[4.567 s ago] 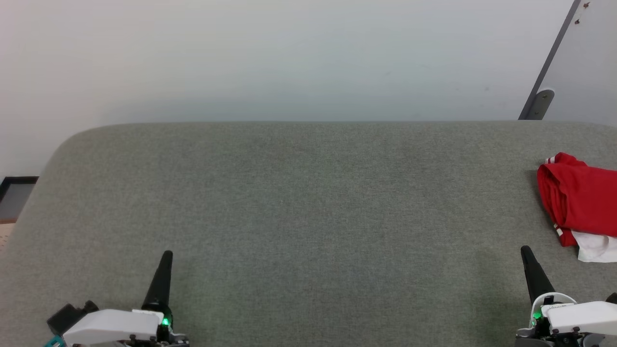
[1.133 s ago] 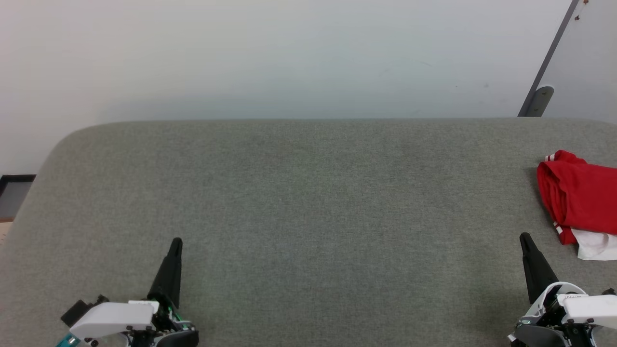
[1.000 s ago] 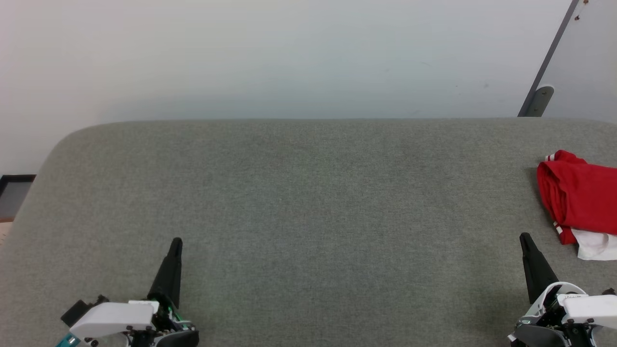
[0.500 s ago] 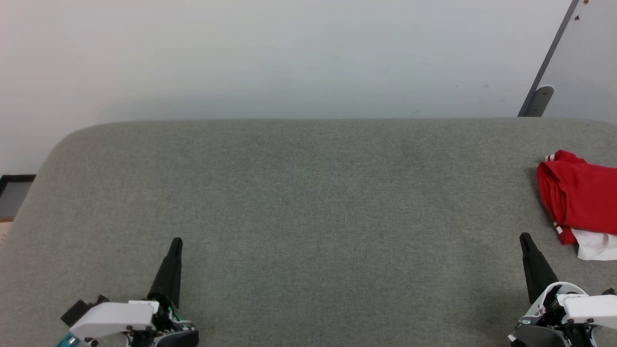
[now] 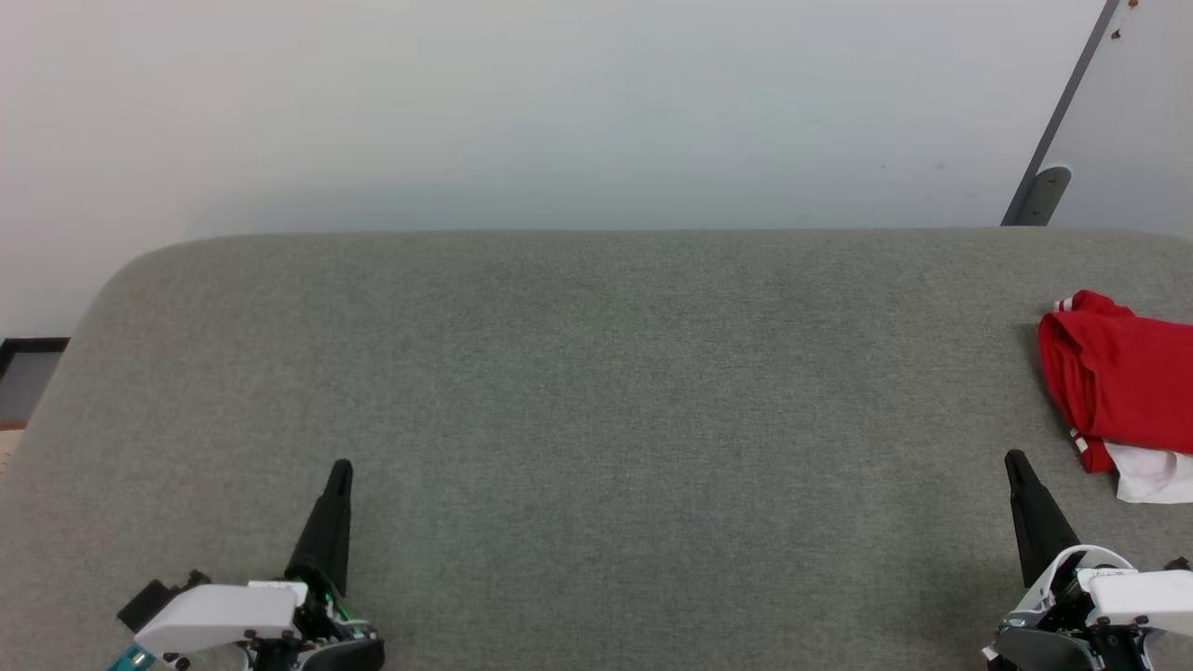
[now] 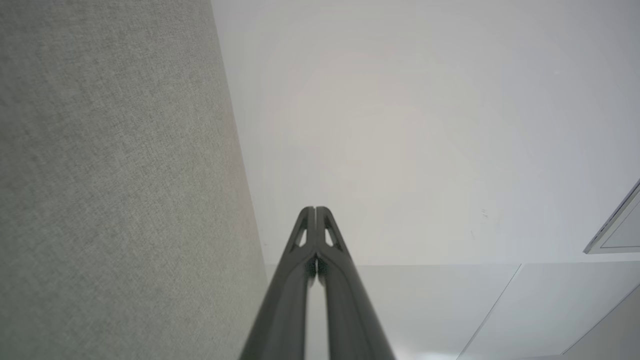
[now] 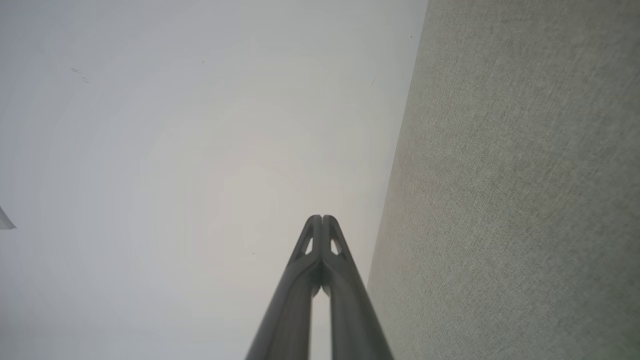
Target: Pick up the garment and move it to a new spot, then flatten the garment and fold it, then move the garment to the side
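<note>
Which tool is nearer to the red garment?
Right. The right tool sits just short of the garment, apart from it; the left tool is far off across the grey surface.

Head cam overlooks pad (image 5: 596,391); wrist cams skim it toward wall (image 5: 559,112).

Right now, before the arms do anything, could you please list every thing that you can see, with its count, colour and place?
garment: one, red with a white part, bundled on the surface's right edge
padded surface: one, grey fabric, across the middle
wall: one, white, behind the surface
metal bar: one, grey, slanted, upper right
left fingers: two, dark, shut, lower left
right fingers: two, dark, shut, lower right
</note>
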